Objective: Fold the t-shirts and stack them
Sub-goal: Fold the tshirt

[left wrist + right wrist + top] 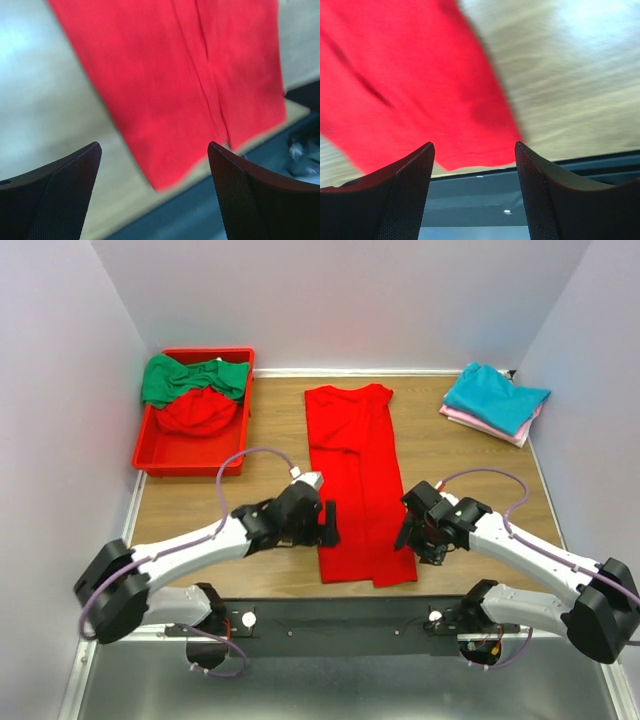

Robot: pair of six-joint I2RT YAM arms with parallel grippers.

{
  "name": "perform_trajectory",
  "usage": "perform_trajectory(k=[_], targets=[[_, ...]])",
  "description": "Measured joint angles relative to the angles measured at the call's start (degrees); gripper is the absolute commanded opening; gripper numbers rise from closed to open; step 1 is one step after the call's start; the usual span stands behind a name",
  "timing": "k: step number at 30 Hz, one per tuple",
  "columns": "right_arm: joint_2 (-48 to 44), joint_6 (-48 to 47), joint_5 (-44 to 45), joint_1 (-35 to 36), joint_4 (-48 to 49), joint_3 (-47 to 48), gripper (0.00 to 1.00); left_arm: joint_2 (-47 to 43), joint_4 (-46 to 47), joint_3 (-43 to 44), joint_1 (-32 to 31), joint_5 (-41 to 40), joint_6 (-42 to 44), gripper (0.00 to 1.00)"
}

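1. Bright red t-shirt of soft plain cloth: lies flat on the brown wooden table top at the centre of the overhead view. It is folded lengthwise into a long narrow strip, collar toward the top of the frame and hem toward the bottom, near the table's edge. The left wrist view shows a lengthwise line where the layers overlap.
2. Handling, as a judgement: light, limp and not fragile. It would likely sag or fall open if lifted by a single layer. The two hem corners look like the best holds, with all layers pinched together.
3. Left gripper: black, mesh-textured fingers spread wide with nothing between them, just left of the strip's lower part.
4. Right gripper: jaws well apart and empty, just right of the hem corner.
5. Red rigid plastic bin, upper left: holds a crumpled green t-shirt above a bundled red garment.
6. Teal folded t-shirt on a pink folded t-shirt, upper right: a neat stack, well apart from the strip.
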Motion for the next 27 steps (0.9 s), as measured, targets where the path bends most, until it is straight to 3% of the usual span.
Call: perform_trajectory(k=[5,12,20,27], targets=[[-2.2,-0.5,0.7,0.0,-1.7,-5.3,0.72,-10.5,-0.7,-6.6,-8.8,-3.0,-13.9,0.94],[-7.3,-0.5,0.7,0.0,-3.2,-8.4,0.69,-6.1,-1.9,-5.7,-18.2,-5.4,-24.8,0.94],[-7.5,-1.1,0.6,0.0,-2.9,-8.7,0.64,-4.9,-6.6,-4.3,-19.9,-7.6,-29.6,0.91],[-7.1,-2.8,-0.5,0.0,-1.6,-11.3,0.63,-7.2,-7.3,-7.9,-19.9,-7.7,-31.8,0.89]])
